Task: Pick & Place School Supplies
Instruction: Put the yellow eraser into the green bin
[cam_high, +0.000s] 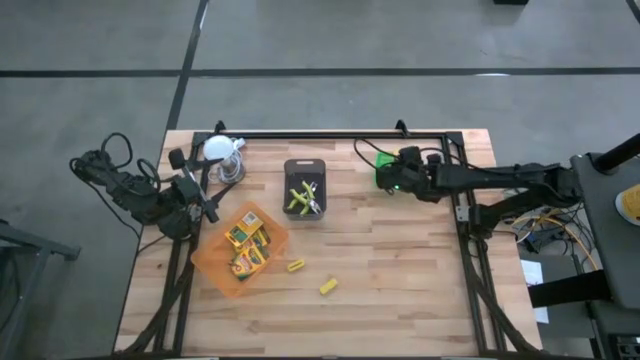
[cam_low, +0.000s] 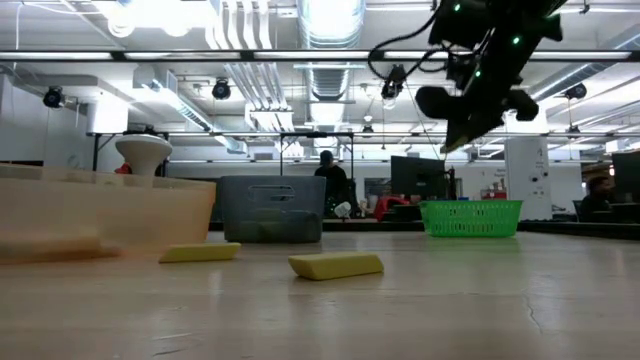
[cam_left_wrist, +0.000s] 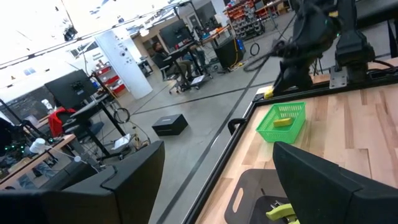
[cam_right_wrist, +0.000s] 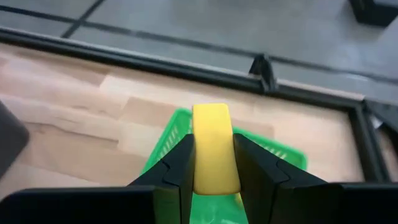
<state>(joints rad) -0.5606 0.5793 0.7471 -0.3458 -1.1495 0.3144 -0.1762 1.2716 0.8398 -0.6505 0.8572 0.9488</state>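
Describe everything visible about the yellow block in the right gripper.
The yellow block is a short, smooth, rounded bar, plain and unmarked, looking like wax or rubber. The right gripper is shut on it, fingers pressing both long sides, one end poking out past the tips. It hangs in the air above the green basket, touching nothing else.

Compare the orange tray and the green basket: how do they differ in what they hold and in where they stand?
The orange tray holds yellow-green boxes; the green basket holds one yellow block. The orange tray stands near the left gripper, which is open; the green basket stands under the right gripper, shut on a yellow block. Both rest on the wooden table.
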